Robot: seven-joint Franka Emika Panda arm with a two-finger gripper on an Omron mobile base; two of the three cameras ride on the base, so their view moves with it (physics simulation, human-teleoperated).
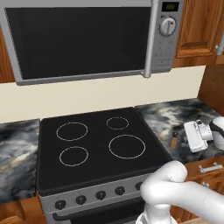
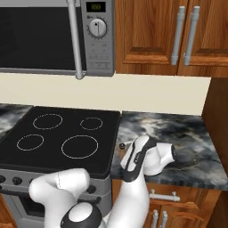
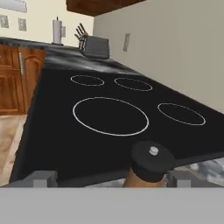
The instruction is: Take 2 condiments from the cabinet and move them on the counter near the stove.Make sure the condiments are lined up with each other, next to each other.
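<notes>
A tan-brown shaker with a black cap (image 3: 150,162) stands upright on the dark marbled counter (image 1: 164,116), just right of the stove (image 1: 94,144) and near the front edge. It also shows as a small dark shape, the shaker (image 1: 174,140), and as the shaker's cap (image 2: 121,146). My gripper (image 3: 111,179) is open and low over the counter. The shaker sits between the fingertips (image 3: 180,178), close to the right one, with a wide gap to the left one. The white hand (image 1: 194,135) lies right of the shaker. A brown cabinet side (image 2: 218,129) rises at the counter's right end.
A microwave (image 1: 83,39) hangs over the stove. Upper cupboards with grey handles (image 2: 178,35) sit above the counter. A knife block and a paper roll (image 3: 57,31) stand on the counter beyond the stove. My arm (image 2: 133,191) crosses the counter's front edge.
</notes>
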